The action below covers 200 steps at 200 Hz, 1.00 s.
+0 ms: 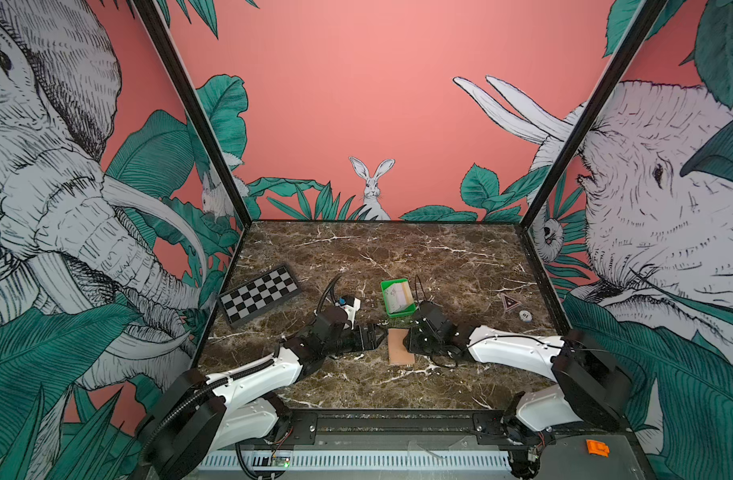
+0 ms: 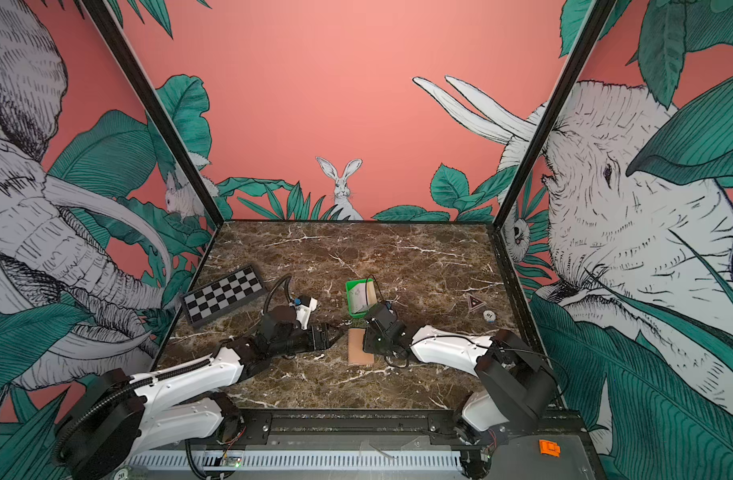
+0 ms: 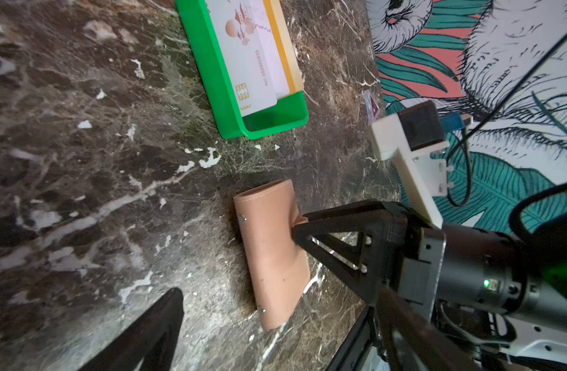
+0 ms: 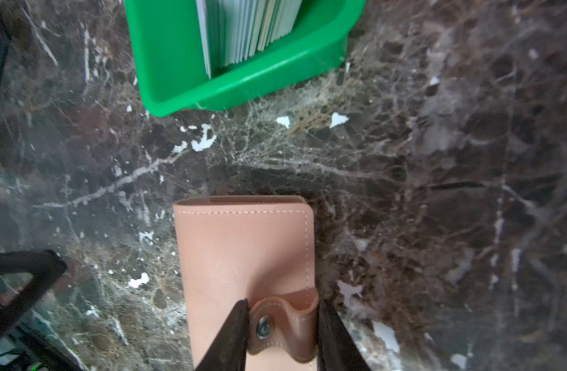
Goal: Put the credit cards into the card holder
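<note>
The closed card holder lay flat on the marble table, toward the front and between the two arms. The right gripper stood narrow over the holder's snap strap, one black finger on each side and both right against it (whether they pinched it could not be told). The left gripper, its jaws spread wide and holding nothing, pointed at the holder's opposite long edge from just beside it, apart from the leather. Just behind the holder, the credit cards leaned together inside a green tray. A chessboard lay by the table's left side, a poker chip near its right.
</note>
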### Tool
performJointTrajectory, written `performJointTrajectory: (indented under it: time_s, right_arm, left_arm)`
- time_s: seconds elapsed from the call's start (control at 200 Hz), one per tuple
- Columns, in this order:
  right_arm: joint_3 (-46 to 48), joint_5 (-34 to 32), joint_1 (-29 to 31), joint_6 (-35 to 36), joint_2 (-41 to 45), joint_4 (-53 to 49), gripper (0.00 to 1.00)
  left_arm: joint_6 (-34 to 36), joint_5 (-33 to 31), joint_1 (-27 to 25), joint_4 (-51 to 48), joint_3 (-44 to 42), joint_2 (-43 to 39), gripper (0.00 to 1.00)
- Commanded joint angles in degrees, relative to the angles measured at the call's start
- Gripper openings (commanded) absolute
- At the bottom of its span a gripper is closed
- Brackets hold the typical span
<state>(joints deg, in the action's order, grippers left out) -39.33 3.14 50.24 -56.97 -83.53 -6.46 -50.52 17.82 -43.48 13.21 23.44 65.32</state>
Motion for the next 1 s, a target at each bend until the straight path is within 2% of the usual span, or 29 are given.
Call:
performJointTrajectory:
  time_s: [0.0, 0.22, 0.335, 0.635, 0.81, 0.995]
  right_arm:
    - [0.58, -2.18, 0.64, -2.71, 1.03, 2.88, 0.41]
    - [1.16, -4.28, 0.56, -0.07, 5.67, 0.42, 0.50]
    - [1.92, -4.41, 0.00, 2.60, 9.44, -1.79, 0.51]
    - [5.61, -1.49, -3.06, 7.99, 19.28, -6.92, 0.51]
    - [8.18, 0.68, -3.04, 7.43, 20.11, -4.94, 0.47]
    - [9.48, 3.51, -3.04, 7.67, 18.15, -2.58, 0.43]
  left_arm:
    - [-1.31, 0.72, -0.20, 3.52, -1.01, 0.65, 0.93]
    - [-1.07, 0.73, -0.27, 4.55, -1.67, 0.29, 0.94]
    - [-0.30, 1.14, -0.31, 3.13, -1.25, -0.20, 0.93]
    - [-0.10, 1.83, -0.87, 3.22, -0.82, 2.68, 0.90]
    - [0.46, -0.54, -3.50, 1.92, 1.21, 5.95, 0.87]
    - [-1.59, -1.03, -4.71, 4.80, 0.66, 8.97, 0.82]
